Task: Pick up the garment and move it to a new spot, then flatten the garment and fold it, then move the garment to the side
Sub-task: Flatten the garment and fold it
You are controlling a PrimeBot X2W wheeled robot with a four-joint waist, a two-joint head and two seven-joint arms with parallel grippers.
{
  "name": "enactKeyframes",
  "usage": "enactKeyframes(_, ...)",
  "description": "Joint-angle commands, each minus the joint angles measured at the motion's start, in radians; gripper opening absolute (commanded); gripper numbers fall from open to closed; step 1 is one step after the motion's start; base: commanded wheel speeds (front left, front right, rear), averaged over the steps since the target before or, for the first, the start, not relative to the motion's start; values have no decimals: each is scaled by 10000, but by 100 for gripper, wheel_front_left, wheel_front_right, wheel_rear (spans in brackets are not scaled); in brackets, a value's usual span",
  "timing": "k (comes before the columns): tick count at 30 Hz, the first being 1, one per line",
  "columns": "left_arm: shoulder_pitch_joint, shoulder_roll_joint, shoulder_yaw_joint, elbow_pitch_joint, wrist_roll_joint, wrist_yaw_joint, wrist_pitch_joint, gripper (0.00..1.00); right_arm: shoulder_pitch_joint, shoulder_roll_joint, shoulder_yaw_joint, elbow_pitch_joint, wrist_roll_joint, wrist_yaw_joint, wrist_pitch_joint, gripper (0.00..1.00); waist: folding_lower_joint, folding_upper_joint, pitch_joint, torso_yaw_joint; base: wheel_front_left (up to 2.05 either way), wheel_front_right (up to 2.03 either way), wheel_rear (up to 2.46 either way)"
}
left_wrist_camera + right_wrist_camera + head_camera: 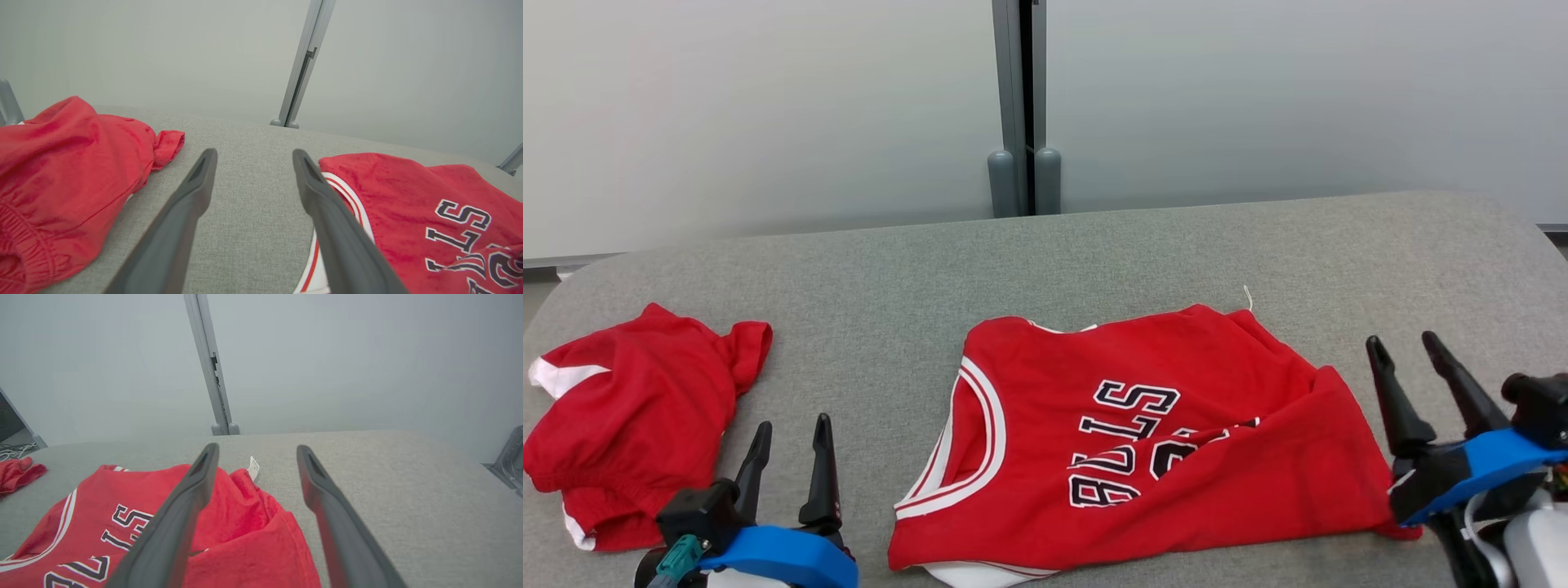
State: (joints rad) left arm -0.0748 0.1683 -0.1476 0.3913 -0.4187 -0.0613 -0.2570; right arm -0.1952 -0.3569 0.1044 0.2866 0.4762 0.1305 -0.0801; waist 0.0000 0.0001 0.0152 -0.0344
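Mid-fold on the grey padded tabletop: the red jersey lies near the front edge, around its middle, its right side already turned over onto the lettering. I judge the folding step to be in hand, with the move to the side not yet done. My right gripper hangs just beside the jersey's right edge, fingers spread wide and holding nothing. My left gripper hovers equally wide over bare tabletop, between the jersey's white-trimmed opening and the red shorts at the left end. Next, I reckon, the jersey's left side wants pinching at that trimmed edge and carrying across, low and even, so the laid flap isn't dragged.
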Motion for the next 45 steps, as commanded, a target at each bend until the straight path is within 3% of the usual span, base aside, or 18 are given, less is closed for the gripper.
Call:
enactKeyframes(1, 21, 36, -54, -78, -18, -7, 4, 100, 278, 530, -155, -125, -292, 3, -375, 100, 0, -1, -19, 2, 0, 0, 0)
enactKeyframes(7, 34, 89, -131, -207, -24, -1, 57, 100, 561, 1629, -339, 349, -1435, 3, -918, 100, 0, -1, 0, -11, 0, 0, 0)
enactKeyframes(16, -627, 14, -495, -597, -122, -161, 655, 100, 24, 1955, -401, 615, -1971, 3, -1320, 100, 0, -1, 304, -283, 0, 0, 0)
enactKeyframes(22, -1669, -246, -1073, 55, -939, -412, 3189, 100, -212, 2006, -180, 795, -1890, 3, -1485, 100, 0, -1, 570, -725, 0, 0, 0)
enactKeyframes(27, -2697, -165, -1257, 941, -1111, -221, 4864, 100, -381, 2068, -1, 1016, -1815, 3, -1527, 100, 0, -1, 880, -1212, 0, 0, 0)
enactKeyframes(34, -4048, 316, -1421, 2579, -1099, -384, 5931, 100, -658, 2137, 128, 1354, -1805, 3, -1585, 100, 0, -1, 1427, -1829, 0, 0, 0)
enactKeyframes(43, -5032, 507, -1787, 4274, -1567, -646, 6792, 100, -981, 2301, 321, 1788, -1711, 3, -1656, 100, 0, -1, 1796, -2257, 0, 0, 0)
enactKeyframes(44, -5164, 562, -1852, 4301, -1603, -678, 6706, 62, -1008, 2322, 329, 1830, -1703, 3, -1663, 100, 0, -1, 1809, -2303, 0, 0, 0)
enactKeyframes(45, -5305, 637, -1927, 4286, -1608, -699, 6623, 10, -1025, 2330, 310, 1857, -1681, 3, -1685, 100, 0, -1, 1817, -2335, 0, 0, 0)
